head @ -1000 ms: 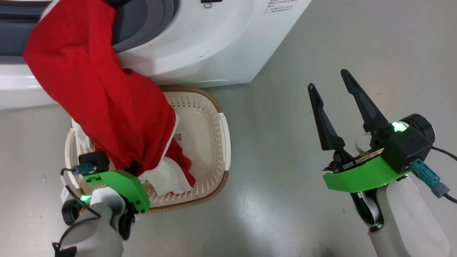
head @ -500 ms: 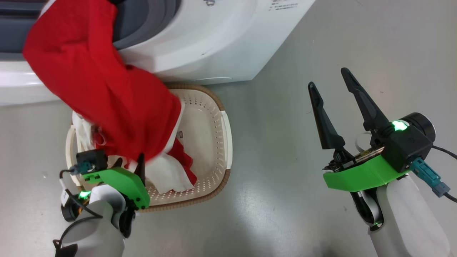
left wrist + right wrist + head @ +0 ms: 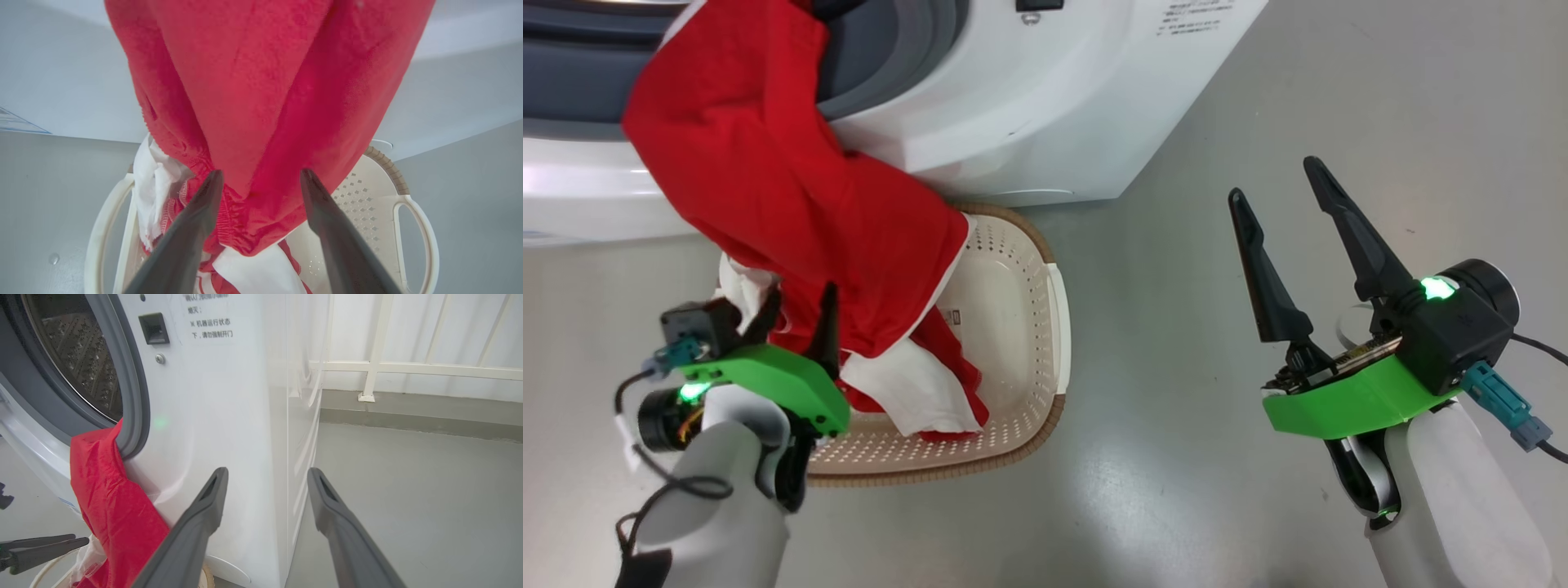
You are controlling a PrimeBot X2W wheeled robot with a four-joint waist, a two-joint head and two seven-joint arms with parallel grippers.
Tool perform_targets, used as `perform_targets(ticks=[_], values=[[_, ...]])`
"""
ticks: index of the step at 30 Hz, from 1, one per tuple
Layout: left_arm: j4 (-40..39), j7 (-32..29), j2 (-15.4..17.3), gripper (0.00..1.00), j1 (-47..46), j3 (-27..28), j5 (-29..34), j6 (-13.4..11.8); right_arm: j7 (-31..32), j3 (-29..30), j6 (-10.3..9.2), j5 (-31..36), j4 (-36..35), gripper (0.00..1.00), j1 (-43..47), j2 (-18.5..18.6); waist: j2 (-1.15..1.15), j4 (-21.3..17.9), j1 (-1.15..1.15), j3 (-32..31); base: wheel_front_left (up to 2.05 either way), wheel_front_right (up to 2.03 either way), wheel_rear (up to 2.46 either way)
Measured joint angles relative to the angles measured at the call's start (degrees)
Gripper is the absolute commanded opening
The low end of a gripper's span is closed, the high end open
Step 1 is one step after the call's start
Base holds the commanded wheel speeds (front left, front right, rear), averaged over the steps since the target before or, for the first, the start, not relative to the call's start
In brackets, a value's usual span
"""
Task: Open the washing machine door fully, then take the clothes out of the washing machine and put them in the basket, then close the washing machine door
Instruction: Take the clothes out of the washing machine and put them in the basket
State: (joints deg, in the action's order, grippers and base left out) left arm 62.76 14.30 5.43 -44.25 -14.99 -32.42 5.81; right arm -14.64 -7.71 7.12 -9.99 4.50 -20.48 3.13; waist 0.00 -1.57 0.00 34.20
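Over the cream perforated plastic basket with a brown woven-look rim, we stand with both arms gripping nothing.
Our left end effector has its dark fingers spread wide on either side of the hanging end of the bright red and white fabric clothes. Our right end effector is equally wide and empty over the grey floor. The clothes' lower end lies in the basket. Beyond it, they trail up into the mouth of the big white front-loading washing machine.
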Motion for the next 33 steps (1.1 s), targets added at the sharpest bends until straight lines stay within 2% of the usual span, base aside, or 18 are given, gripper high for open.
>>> perform_targets(ticks=[7, 20, 29, 33], values=[[-14.25, 0.00, 0.68, 1.00, 7.20, 4.88, 4.30, -1.83, 0.00, -0.07, 0.00, 0.00, 0.09, 1.00, 0.17, 0.01, 0.00, 0.74, 0.00, -1.10, 0.00, 0.00, 0.00], [-39.31, 0.01, -1.03, 1.00, 15.68, 11.81, 12.66, -3.52, 0.00, -0.25, 0.00, 0.00, 0.41, 1.00, 0.35, 0.05, 0.00, 1.72, 0.00, -2.54, 0.00, 0.00, 0.00], [-51.91, 0.37, -1.78, 1.00, 21.85, 12.66, 15.02, -4.37, 0.00, -0.07, 0.00, -0.02, 0.45, 1.00, 0.38, 0.08, 0.00, 1.61, 0.00, -3.20, 0.00, 0.00, 0.00], [-56.93, 0.40, -1.59, 1.00, 24.61, 11.16, 17.77, -5.70, 0.00, 0.26, 0.00, -0.02, 0.40, 1.00, 0.81, 0.08, 0.00, 1.81, 0.00, -3.48, 0.00, 0.00, 0.00]])
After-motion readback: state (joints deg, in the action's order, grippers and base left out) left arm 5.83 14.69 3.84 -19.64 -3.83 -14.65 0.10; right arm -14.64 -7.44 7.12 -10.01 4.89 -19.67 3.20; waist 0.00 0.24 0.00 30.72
